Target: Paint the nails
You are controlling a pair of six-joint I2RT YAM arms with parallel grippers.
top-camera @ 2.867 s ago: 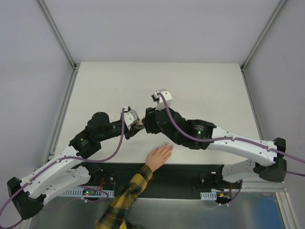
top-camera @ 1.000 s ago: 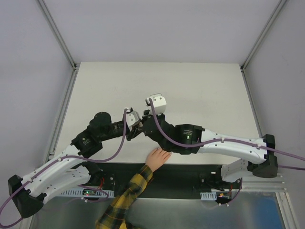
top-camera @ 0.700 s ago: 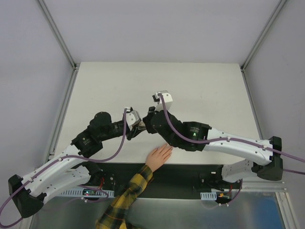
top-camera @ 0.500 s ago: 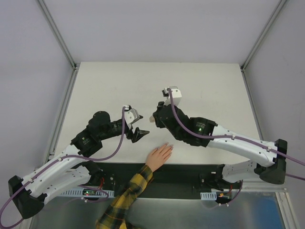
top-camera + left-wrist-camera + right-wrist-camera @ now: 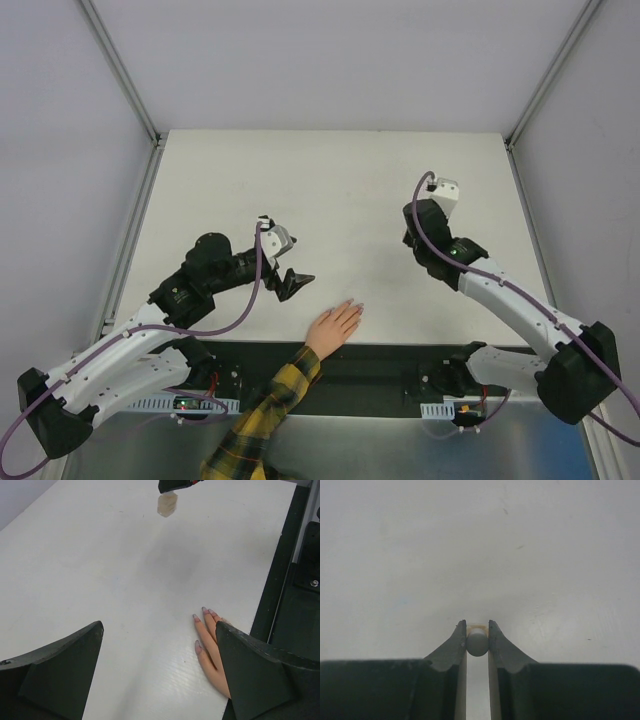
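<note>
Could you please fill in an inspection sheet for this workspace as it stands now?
Surface: white table, with the hand resting on it.
Job's things: hand lies flat at the near edge, nails pale lilac; beige bottle is in the right gripper.
Clutter: nothing seen.
Grippers: left gripper is open and empty, near the hand; right gripper is shut on the bottle, off to the right.
Cables: purple cables run along both arms; no snag seen.
Surroundings: grey walls, metal frame, plaid sleeve.
</note>
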